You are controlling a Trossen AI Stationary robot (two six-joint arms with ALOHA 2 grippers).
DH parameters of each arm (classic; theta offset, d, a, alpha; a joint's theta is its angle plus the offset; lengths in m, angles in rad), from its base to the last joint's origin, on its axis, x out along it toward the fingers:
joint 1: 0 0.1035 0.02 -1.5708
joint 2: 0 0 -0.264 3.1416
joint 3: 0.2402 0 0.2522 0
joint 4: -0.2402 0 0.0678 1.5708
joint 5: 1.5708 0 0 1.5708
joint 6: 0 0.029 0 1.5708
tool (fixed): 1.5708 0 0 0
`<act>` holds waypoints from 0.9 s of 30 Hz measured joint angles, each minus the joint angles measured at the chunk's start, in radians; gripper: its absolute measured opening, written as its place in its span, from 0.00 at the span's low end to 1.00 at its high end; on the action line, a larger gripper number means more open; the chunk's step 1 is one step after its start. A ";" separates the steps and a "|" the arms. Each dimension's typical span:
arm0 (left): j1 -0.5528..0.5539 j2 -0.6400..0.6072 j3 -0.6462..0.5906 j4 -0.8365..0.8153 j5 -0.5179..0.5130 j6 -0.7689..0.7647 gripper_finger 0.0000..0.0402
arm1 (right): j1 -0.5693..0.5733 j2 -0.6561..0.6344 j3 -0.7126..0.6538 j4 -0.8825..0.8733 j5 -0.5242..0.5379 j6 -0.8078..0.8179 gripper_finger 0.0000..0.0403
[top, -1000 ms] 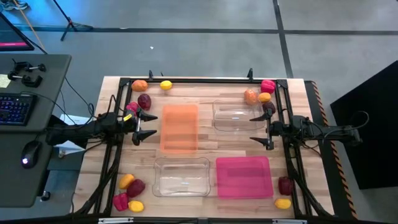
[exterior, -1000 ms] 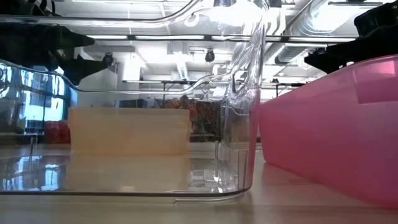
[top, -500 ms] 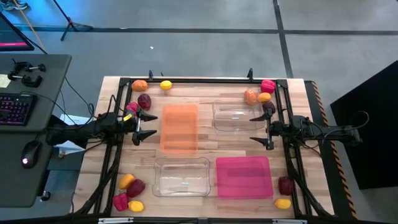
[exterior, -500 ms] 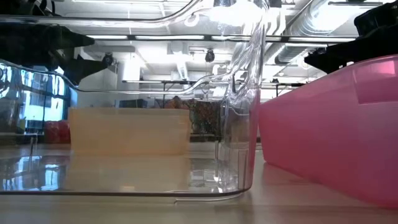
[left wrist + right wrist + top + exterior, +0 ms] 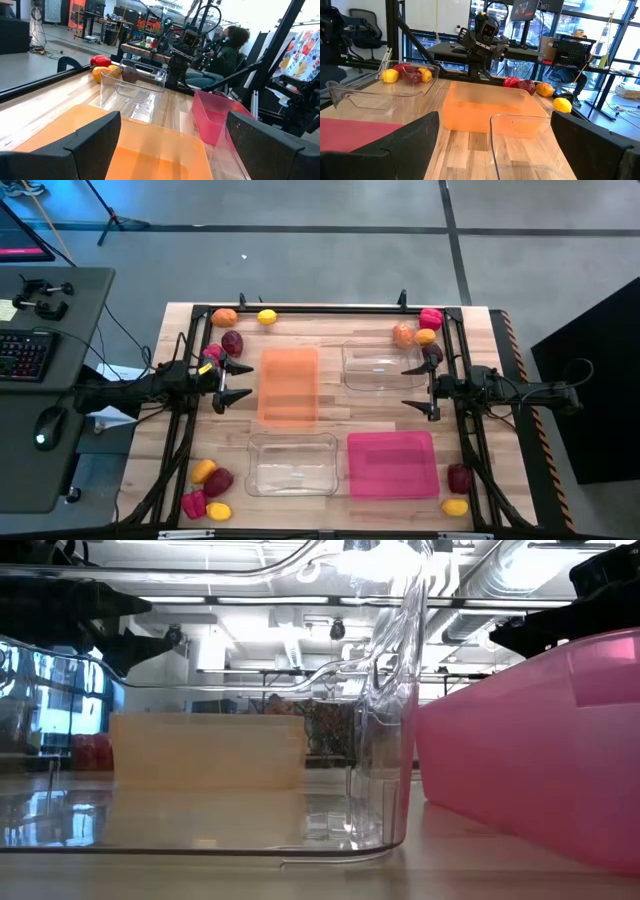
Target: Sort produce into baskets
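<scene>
Four baskets lie on the wooden table: orange (image 5: pixel 289 385), clear (image 5: pixel 378 367), a second clear one (image 5: pixel 292 464) and pink (image 5: pixel 392 464). The produce sits in clusters at the table's corners: far left (image 5: pixel 232 330), far right (image 5: pixel 420 335), near left (image 5: pixel 208 488) and near right (image 5: pixel 458 490). My left gripper (image 5: pixel 247 380) stands open at the table's left, level, facing the orange basket (image 5: pixel 150 150). My right gripper (image 5: pixel 405 387) stands open at the right, level, beside the far clear basket (image 5: pixel 530 135). Neither has anything between its fingers.
A black frame (image 5: pixel 320 308) runs around the table's edges. A desk with a keyboard (image 5: pixel 25 355) and mouse stands off the table's left. A person (image 5: pixel 232 45) sits beyond the table behind my right arm. Bare wood shows between the baskets.
</scene>
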 joint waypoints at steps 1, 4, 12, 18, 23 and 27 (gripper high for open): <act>0.000 0.000 0.000 0.000 0.000 0.000 0.87 | 0.000 0.000 0.000 0.000 0.000 0.000 0.93; 0.000 0.000 0.000 0.000 0.000 0.000 0.87 | 0.000 0.000 0.000 0.000 0.000 0.000 0.93; 0.000 0.000 0.000 0.000 0.000 0.000 0.87 | 0.000 0.000 0.000 0.000 0.000 0.000 0.93; 0.000 0.000 0.000 0.000 0.000 0.000 0.87 | 0.004 0.002 0.000 0.165 -0.071 0.167 0.93; 0.000 0.000 0.000 0.000 0.000 0.000 0.87 | 0.024 0.040 0.000 0.898 -0.062 0.688 0.93; 0.000 0.000 0.000 0.000 0.000 0.000 0.87 | 0.026 0.084 0.029 1.194 0.124 0.698 0.93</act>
